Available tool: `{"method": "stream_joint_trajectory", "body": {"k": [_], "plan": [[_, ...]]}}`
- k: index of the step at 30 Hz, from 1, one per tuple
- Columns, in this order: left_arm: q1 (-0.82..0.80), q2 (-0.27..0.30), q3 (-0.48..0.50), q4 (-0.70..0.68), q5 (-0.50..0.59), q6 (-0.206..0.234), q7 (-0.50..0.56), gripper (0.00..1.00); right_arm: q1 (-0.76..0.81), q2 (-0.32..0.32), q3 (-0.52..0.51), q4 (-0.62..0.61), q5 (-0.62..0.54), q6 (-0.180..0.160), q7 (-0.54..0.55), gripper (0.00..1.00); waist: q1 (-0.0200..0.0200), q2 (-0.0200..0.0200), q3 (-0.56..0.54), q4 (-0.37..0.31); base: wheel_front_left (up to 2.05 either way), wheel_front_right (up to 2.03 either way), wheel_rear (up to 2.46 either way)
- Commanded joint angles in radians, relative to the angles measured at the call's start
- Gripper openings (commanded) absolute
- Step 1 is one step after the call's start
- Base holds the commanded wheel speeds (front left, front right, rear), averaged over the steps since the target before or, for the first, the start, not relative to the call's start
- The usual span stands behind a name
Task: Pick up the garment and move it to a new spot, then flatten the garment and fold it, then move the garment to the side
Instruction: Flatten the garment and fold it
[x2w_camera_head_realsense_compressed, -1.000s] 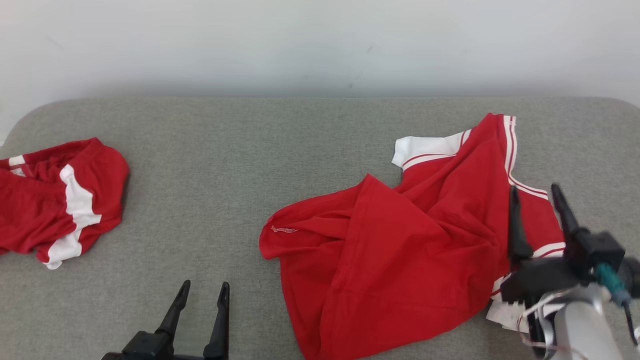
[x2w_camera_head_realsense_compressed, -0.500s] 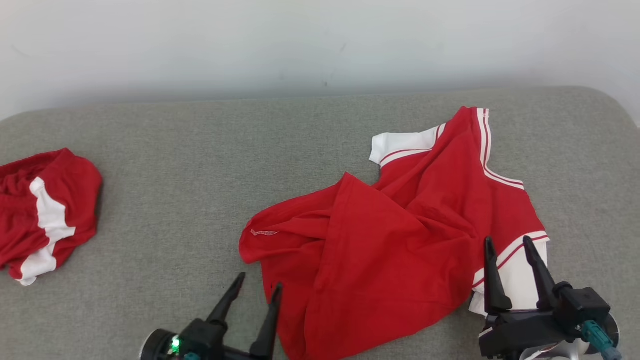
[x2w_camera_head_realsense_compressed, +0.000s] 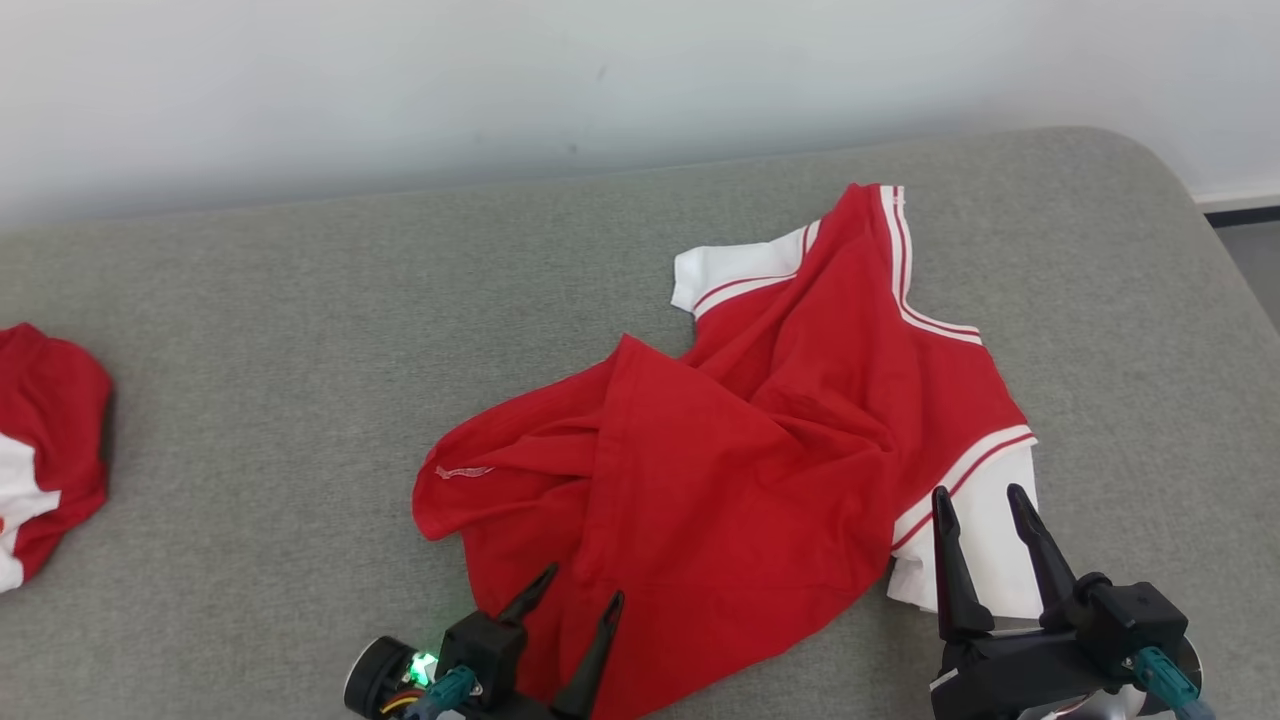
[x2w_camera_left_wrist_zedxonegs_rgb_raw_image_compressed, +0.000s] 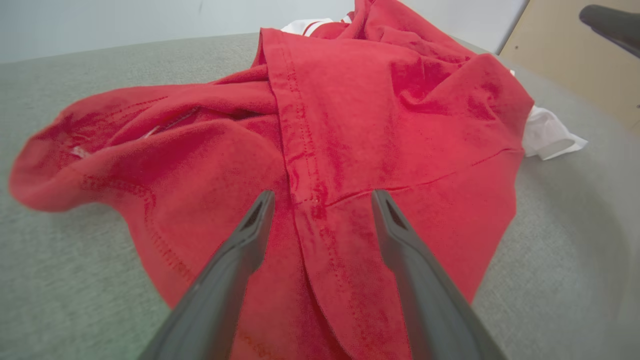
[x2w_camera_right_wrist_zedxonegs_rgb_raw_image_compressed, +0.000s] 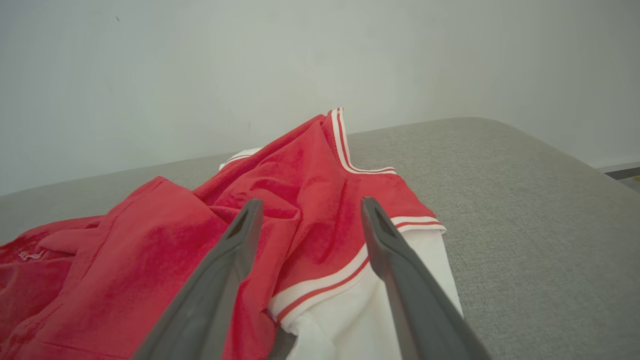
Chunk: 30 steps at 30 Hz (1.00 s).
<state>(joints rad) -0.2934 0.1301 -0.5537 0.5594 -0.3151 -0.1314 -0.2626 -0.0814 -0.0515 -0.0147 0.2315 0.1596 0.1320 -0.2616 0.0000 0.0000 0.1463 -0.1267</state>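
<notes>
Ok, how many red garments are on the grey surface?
2. The crumpled red shirt lies centre-right; a second red-and-white garment sits at the far left edge, partly cut off.

A plain indoor room, more a test setup than a lived-in home: a bare white wall (x2w_camera_head_realsense_compressed: 400, 80), a desk (x2w_camera_head_realsense_compressed: 300, 300) padded in grey woven fabric with rounded corners, a red garment (x2w_camera_head_realsense_compressed: 760, 450) loose on it, a dark skirting strip (x2w_camera_head_realsense_compressed: 1245, 214) above grey floor (x2w_camera_head_realsense_compressed: 1255, 270), and a tan wooden panel (x2w_camera_left_wrist_zedxonegs_rgb_raw_image_compressed: 575, 65).
</notes>
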Motion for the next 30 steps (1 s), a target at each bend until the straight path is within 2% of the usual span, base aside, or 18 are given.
{"method": "stream_joint_trajectory", "body": {"k": [1, 7, 8, 9, 10, 11, 20, 26, 30], "plan": [[-0.020, 0.004, -0.007, 0.013, -0.016, 0.002, -0.004, 1.00, 0.003, 0.002, 0.003, 0.000, 0.005, -0.003, -0.004, 1.00, 0.0000, 0.0000, 0.008, -0.015, 0.00, 0.00, 0.00], [-0.064, 0.019, -0.072, 0.087, -0.062, 0.002, -0.004, 0.98, 0.006, 0.002, 0.005, 0.005, 0.005, -0.003, -0.004, 1.00, 0.0000, 0.0000, 0.012, -0.034, 0.00, 0.00, 0.00], [-0.072, 0.020, -0.082, 0.097, -0.071, 0.002, -0.004, 0.72, 0.007, 0.002, 0.006, 0.006, 0.004, -0.003, -0.004, 1.00, 0.0000, 0.0000, 0.012, -0.035, 0.00, 0.00, 0.00], [-0.080, 0.021, -0.088, 0.102, -0.080, 0.002, -0.004, 0.35, 0.008, 0.002, 0.006, 0.005, 0.005, -0.003, -0.004, 1.00, 0.0000, 0.0000, 0.011, -0.037, 0.00, 0.00, 0.00], [-0.088, 0.023, -0.092, 0.105, -0.087, 0.002, -0.004, 0.28, 0.009, 0.002, 0.005, 0.004, 0.004, -0.003, -0.004, 1.00, 0.0000, 0.0000, 0.010, -0.038, 0.00, 0.00, 0.00], [-0.091, 0.023, -0.096, 0.109, -0.089, 0.002, -0.004, 0.00, 0.012, 0.002, 0.005, 0.003, 0.003, -0.003, -0.004, 1.00, 0.0000, 0.0000, 0.009, -0.038, 0.00, 0.00, 0.00], [-0.136, 0.035, -0.038, 0.031, -0.112, 0.002, -0.004, 0.00, 0.032, 0.002, -0.014, 0.015, -0.009, -0.003, -0.004, 1.00, 0.0000, 0.0000, -0.020, 0.019, 0.00, 0.00, 0.00], [-0.162, 0.080, 0.036, -0.045, -0.118, 0.002, -0.004, 0.00, 0.040, 0.002, -0.002, 0.032, -0.002, -0.003, -0.004, 1.00, 0.0000, 0.0000, -0.047, 0.075, 0.00, 0.00, 0.00], [-0.124, 0.120, 0.073, -0.107, -0.116, 0.002, -0.004, 0.00, 0.048, 0.002, 0.002, 0.043, 0.004, -0.003, -0.004, 1.00, 0.0000, 0.0000, -0.064, 0.101, 0.00, 0.00, 0.00]]}}
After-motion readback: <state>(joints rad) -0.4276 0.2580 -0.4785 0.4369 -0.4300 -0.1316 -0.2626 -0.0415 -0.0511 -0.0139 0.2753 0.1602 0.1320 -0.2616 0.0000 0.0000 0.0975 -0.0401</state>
